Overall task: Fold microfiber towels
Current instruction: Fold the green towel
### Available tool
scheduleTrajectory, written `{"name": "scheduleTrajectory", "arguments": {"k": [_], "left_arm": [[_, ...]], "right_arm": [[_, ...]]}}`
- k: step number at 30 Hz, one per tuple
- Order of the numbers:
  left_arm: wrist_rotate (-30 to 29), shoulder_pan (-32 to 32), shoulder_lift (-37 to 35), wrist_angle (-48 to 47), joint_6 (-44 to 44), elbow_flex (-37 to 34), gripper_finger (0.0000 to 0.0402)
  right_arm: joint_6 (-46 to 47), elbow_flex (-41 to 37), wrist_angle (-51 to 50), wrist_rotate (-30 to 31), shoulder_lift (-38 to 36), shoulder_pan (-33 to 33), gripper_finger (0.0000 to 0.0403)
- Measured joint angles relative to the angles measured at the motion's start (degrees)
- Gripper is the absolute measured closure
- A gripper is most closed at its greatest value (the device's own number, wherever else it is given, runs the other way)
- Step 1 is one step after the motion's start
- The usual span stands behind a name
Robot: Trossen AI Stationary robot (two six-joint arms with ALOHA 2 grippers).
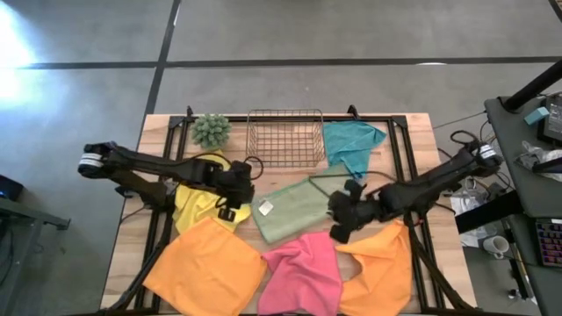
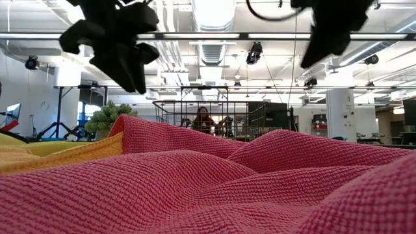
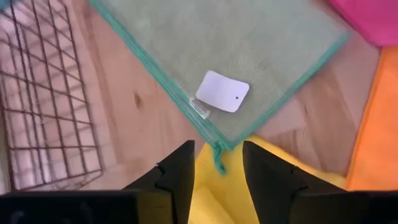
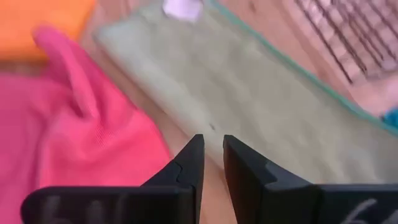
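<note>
1. Your work piece is the sage towel [image 1: 294, 209]; it lies flat at mid-table, just near of the basket [image 1: 284, 138], white tag [image 3: 222, 91] up at its left corner; it looks already folded once, though the overhead view is too coarse to be sure.
2. The left gripper [image 3: 217, 167] hovers over that tagged corner, above the yellow towel [image 1: 195, 204]; its fingers stand apart and grasp nothing; come straight down so one finger slides under the teal hem, or you will pinch the yellow cloth too.
3. The right gripper [image 4: 212, 163] hangs over the sage towel's near-right edge, beside the pink towel [image 1: 303, 270]; its fingers are nearly together with a narrow gap, empty; open them wider before you descend.
4. Pinch both ends of the same edge; lift only a little; carry it over evenly so the hems meet.
5. Keep clear of the pink ridge; it crowds the near edge.
</note>
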Motion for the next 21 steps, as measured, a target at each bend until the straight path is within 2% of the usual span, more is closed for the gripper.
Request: {"name": "scheduleTrajectory", "arguments": {"k": [9,15,21], "left_arm": [[1.66,-1.36,-3.07,1.46,11.65,-7.63,0.0281],[1.85,-3.26,-2.69,1.56,13.28,-9.91,0.0281],[1.91,-3.56,-1.42,-0.98,13.15,-10.12,0.0271]], "right_arm": [[6.25,15.91,-1.91,4.94,18.83,2.57,0.0349],[11.87,25.6,-2.03,6.35,29.05,2.53,0.0349],[16.26,32.91,-3.2,6.26,35.76,2.55,0.0347]]}}
